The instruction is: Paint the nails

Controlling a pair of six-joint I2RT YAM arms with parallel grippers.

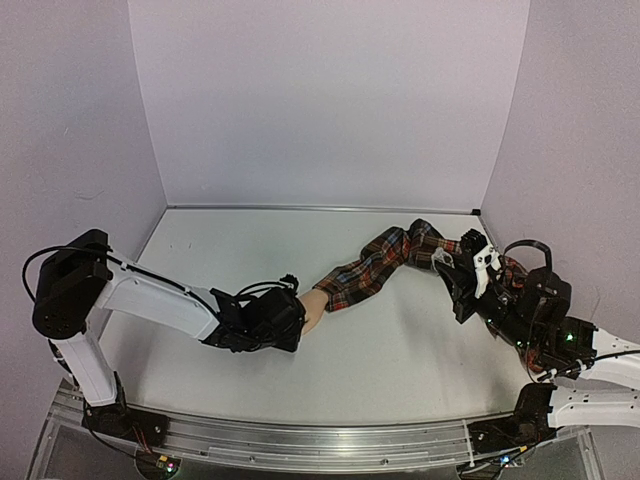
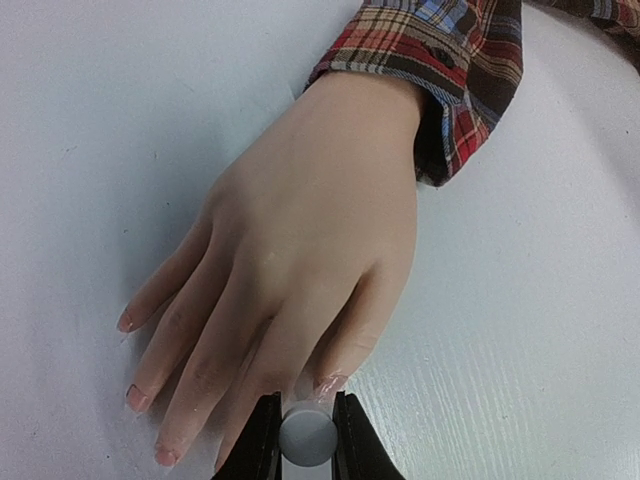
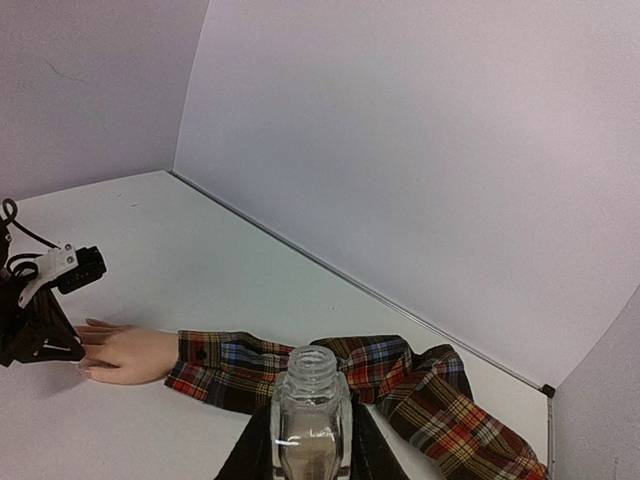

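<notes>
Left pincer (image 2: 308, 425): closed right down on a round white cap (image 2: 308, 438), one black finger pressed to each side of it. Nothing below the cap can be seen from the wrist view.

Left pincer position: it's at the fingertips of the mannequin hand (image 2: 300, 250), with the cap just beside the tip of the nearest digit.

Mannequin hand: lying flat on the white surface (image 2: 520, 330), back up, fingers a little spread and pointing towards the left arm.

Nails (image 2: 135, 398): at the ends of those fingers. Three show pale pink along the outer side. The one next to the cap looks glossy. Another fingertip is hidden behind the pincer's finger.

Plaid sleeve (image 2: 450, 70): red check, cuff at the wrist. In the top view it trails in a bend across the surface towards the right arm.

Right pincer (image 3: 312, 445): clamped on a clear bottle (image 3: 312, 400), a finger on each side of the glass.

Bottle: upright in the wrist view, threaded neck open with no cap on it, a pale tint low inside. It's held well apart from the hand, beside the far end of the sleeve.
</notes>
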